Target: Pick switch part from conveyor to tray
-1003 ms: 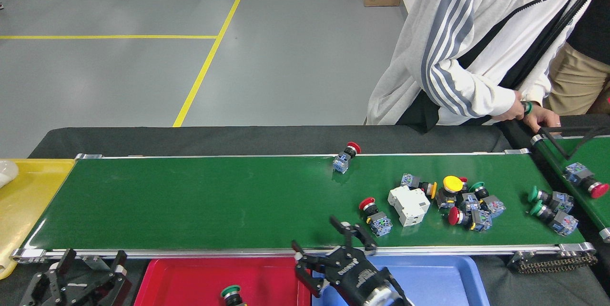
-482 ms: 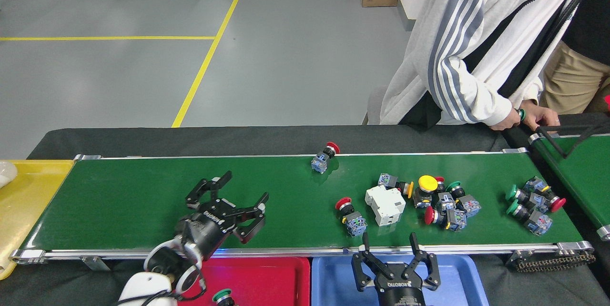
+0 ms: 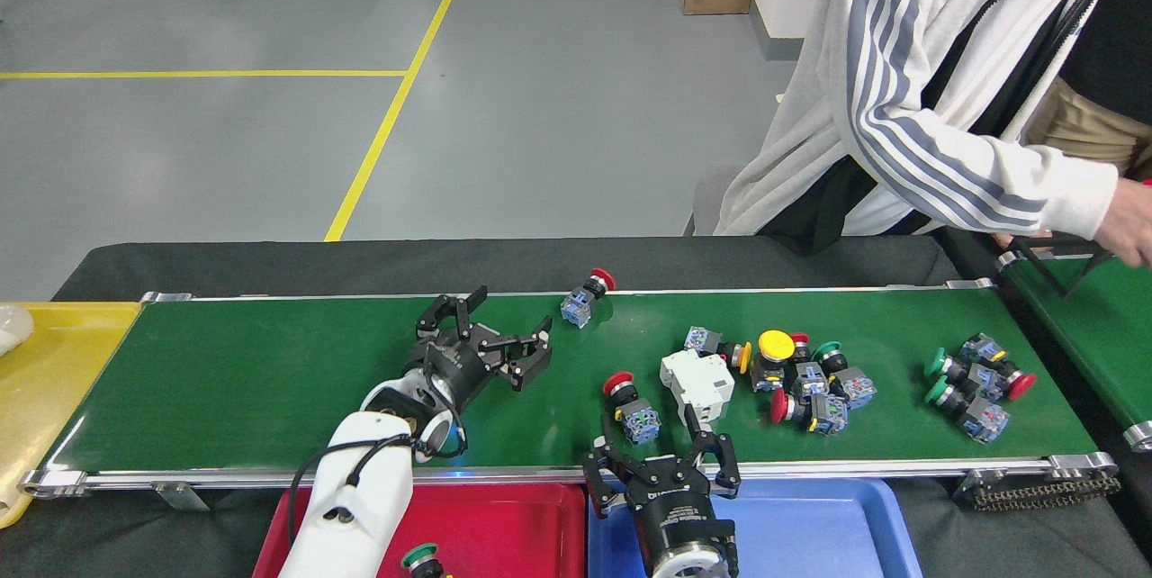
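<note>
The conveyor [image 3: 270,380] is showing dark green between silver rails. A red tray [image 3: 513,528], a blue tray [image 3: 810,533] and a yellow tray [image 3: 54,362] are lining its edges. Switch parts are wearing red caps [image 3: 602,279], green caps [image 3: 936,364] and two yellow caps [image 3: 776,345]; a white block [image 3: 695,380] is lying among them. The person's jacket [image 3: 909,83] is showing white with grey-blue stripes.

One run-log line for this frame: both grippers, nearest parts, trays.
left gripper: open, over dark green conveyor | right gripper: open, near red-capped switch part | red tray: one green-capped part
</note>
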`<action>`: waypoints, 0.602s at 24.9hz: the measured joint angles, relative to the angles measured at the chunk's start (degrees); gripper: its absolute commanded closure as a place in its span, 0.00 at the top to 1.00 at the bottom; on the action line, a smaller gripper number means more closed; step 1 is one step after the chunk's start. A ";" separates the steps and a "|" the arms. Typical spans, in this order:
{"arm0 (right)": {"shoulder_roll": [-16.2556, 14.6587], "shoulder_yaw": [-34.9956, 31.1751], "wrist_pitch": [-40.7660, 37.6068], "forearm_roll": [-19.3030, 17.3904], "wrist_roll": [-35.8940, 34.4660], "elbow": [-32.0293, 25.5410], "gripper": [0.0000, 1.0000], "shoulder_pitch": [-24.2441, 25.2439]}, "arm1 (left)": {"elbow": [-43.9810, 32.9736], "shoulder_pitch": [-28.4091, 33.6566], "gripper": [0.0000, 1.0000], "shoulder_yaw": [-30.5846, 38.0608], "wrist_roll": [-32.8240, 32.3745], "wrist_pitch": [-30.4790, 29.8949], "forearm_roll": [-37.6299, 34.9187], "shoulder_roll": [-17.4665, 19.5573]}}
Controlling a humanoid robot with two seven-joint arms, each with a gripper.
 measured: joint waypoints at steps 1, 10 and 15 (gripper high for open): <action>0.00 1.29 -0.23 -1.71 0.23 1.25 0.92 -1.19 | 0.33 -0.01 1.00 0.00 0.01 0.25 0.00 -0.32; 0.17 4.78 -2.89 -3.27 2.02 6.59 0.01 -6.30 | 4.75 -0.21 1.00 -0.01 0.10 2.40 0.06 -0.85; -0.30 4.91 -7.20 -3.26 2.24 4.17 0.01 -5.63 | 8.00 -1.39 1.00 0.23 0.11 7.72 0.13 -0.83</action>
